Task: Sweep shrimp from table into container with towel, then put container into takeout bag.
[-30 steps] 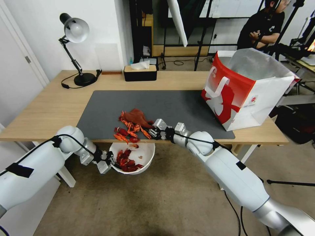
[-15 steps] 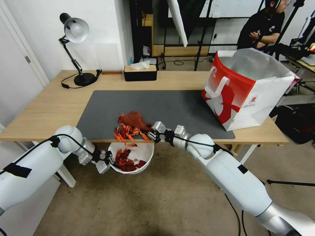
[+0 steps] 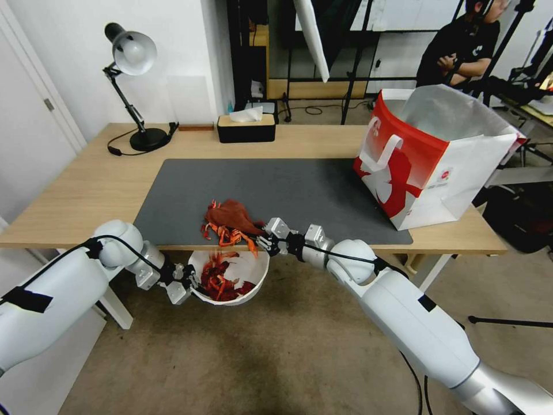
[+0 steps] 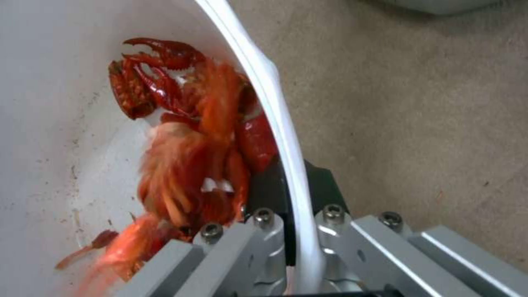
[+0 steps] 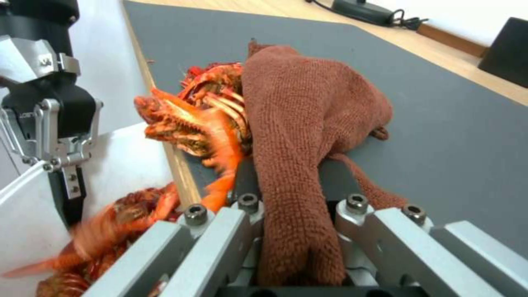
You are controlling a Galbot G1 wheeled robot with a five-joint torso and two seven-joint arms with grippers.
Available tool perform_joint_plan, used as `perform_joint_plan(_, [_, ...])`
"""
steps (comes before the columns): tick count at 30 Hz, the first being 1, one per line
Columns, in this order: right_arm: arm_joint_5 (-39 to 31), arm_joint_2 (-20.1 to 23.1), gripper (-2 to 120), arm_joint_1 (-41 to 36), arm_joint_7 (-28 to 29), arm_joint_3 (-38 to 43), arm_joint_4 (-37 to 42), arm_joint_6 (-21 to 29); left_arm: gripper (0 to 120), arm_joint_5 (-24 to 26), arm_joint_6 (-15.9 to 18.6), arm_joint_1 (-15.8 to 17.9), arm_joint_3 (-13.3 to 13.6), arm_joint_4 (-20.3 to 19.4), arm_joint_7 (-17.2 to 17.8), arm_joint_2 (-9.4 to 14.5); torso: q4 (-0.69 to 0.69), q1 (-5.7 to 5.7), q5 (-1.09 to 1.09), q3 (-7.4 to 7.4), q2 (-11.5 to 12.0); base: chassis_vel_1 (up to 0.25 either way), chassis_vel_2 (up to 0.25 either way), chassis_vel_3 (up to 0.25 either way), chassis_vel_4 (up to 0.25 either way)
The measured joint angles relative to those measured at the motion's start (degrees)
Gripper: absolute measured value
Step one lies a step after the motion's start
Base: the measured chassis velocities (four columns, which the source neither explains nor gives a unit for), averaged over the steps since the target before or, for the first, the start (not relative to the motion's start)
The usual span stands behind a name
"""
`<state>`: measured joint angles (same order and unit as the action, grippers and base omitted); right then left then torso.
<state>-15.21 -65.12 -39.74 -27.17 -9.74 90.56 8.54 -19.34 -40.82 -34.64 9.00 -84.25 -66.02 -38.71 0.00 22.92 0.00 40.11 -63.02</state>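
Right gripper [image 3: 260, 240] has fingers closed on the towel [image 3: 230, 214], which lies on the mat [image 3: 299, 190] at the worktop [image 3: 86, 190] front edge, about 6 o'clock on the mat, with shrimp [image 3: 227, 233] bunched against it at the lip and some blurred mid-fall. Left gripper [image 3: 193, 284] has fingers clamped on the bowl [image 3: 253, 271] rim at its 9 o'clock, holding it below the edge under the pile, more shrimp inside. Bag [image 3: 429, 155] stands open at 3 o'clock on the worktop, well apart.
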Motion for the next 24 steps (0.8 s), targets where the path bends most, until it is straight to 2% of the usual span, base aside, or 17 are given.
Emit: perform_joint_plan(24, [0.4,0.2,8,-2.0,-0.2,-0.5,2.6,0.0,0,0.1,0.1,-0.3,-0.1,-0.2,0.0,-0.1,0.0,0.0,0.0,-0.01,0.0,0.0,0.0,0.0,0.0])
